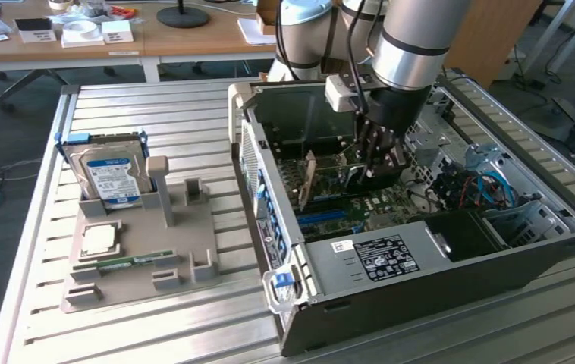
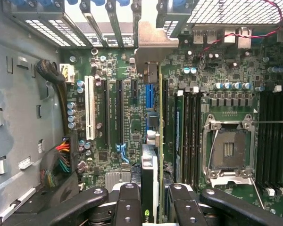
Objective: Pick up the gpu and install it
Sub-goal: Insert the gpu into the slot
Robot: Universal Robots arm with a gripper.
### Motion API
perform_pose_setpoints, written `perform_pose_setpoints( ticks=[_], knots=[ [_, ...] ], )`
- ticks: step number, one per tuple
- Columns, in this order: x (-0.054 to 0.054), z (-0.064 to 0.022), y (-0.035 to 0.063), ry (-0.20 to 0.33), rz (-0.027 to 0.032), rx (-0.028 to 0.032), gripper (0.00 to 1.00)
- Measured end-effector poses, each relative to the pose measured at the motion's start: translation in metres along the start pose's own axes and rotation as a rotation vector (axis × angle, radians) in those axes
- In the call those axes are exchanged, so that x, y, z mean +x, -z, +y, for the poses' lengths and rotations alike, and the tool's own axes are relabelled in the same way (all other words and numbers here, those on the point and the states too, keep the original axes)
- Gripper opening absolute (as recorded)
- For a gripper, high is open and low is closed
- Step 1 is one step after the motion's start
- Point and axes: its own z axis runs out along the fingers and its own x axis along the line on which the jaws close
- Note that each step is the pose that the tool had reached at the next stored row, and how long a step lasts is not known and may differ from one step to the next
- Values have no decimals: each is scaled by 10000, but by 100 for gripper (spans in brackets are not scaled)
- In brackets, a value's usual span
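The gpu [image 1: 326, 180] stands on edge inside the open computer case [image 1: 490, 265], its green board upright over the motherboard [image 2: 113, 75]. In the wrist view I see the gpu [image 2: 160, 117] edge-on, its silver bracket [image 2: 153, 44] up against the rear slot openings. It lies just beside the blue slot [image 2: 150, 96]. I cannot tell whether its edge sits in a slot. My gripper [image 1: 378, 168] reaches down into the case, and here too the gripper [image 2: 155, 205] is shut on the card, one black finger [image 2: 129, 202] on each side.
A grey holder tray [image 1: 130, 262] lies at the exterior view's left with a blue-labelled hard drive [image 1: 111, 178], a square chip [image 1: 100, 239] and a small RAM stick [image 1: 136, 262]. The case walls, cables [image 1: 485, 189] and CPU socket [image 2: 228, 148] crowd the gripper.
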Motion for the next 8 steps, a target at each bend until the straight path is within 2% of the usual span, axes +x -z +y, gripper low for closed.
perform_pose_setpoints(
  ticks=[8],
  knots=[
    [0,11,-23,-1,-6,3,27]
  ],
)
